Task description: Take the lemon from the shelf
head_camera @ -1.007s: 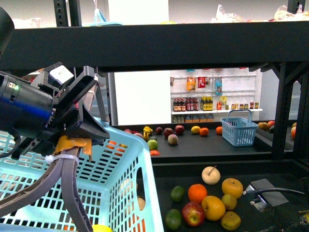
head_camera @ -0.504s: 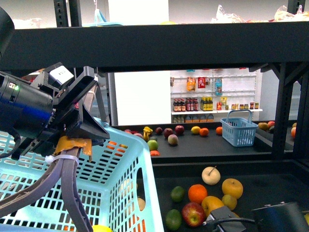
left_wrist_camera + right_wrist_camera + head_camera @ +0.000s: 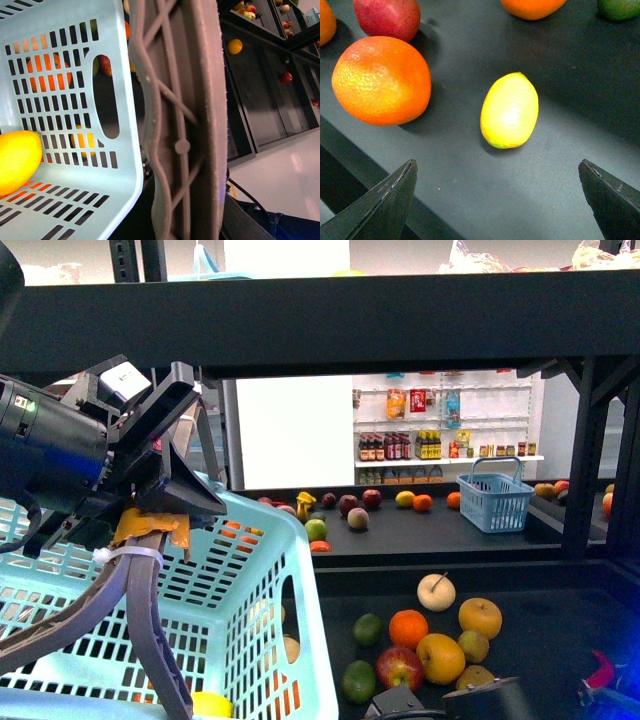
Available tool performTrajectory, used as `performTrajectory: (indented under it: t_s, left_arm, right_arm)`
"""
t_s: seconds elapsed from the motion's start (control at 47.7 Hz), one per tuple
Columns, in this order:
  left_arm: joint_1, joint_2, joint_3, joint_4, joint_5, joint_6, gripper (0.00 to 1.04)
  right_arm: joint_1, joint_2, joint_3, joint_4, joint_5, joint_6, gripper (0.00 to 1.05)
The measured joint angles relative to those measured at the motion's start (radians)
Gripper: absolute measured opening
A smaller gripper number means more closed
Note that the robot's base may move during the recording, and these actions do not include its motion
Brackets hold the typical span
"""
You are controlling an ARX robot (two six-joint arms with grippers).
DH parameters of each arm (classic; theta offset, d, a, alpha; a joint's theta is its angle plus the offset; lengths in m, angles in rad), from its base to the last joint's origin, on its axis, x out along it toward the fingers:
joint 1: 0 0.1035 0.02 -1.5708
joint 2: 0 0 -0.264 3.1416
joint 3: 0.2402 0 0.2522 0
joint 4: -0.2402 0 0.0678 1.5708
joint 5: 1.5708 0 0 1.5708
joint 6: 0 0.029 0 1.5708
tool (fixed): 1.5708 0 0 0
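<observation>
A yellow lemon [image 3: 509,111] lies on the matte black deck [image 3: 580,85] of the shelf. My right gripper [image 3: 497,165] is open just short of it, with the black fingertips [image 3: 395,192] spread wider than the lemon and nothing between them. In the front view the right gripper [image 3: 450,705] is at the bottom edge, below the fruit cluster on the shelf deck [image 3: 570,640]. My left gripper [image 3: 150,505] is shut on the grey handle [image 3: 185,125] of the light blue basket [image 3: 250,580]. One yellow lemon [image 3: 17,160] lies inside the basket.
An orange [image 3: 382,80], a red apple [image 3: 387,17] and a lime [image 3: 620,7] lie near the lemon. The front view shows a pear [image 3: 436,592], an orange [image 3: 408,628] and a yellow apple [image 3: 480,617]. The upper deck [image 3: 400,330] hangs overhead. A small blue basket [image 3: 495,502] stands beyond.
My right gripper has moved left along the bottom of the front view, from the right side to under the fruit cluster. The left arm and basket have barely moved.
</observation>
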Motion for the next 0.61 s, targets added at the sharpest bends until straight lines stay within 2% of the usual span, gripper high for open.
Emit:
performTrajectory:
  t_s: [0.609]
  left_arm:
    - [0.0, 0.0, 0.0, 0.0, 0.0, 0.0, 0.13]
  right_arm:
    - [0.043, 0.168, 0.263, -0.122, 0.037, -0.009, 0.97]
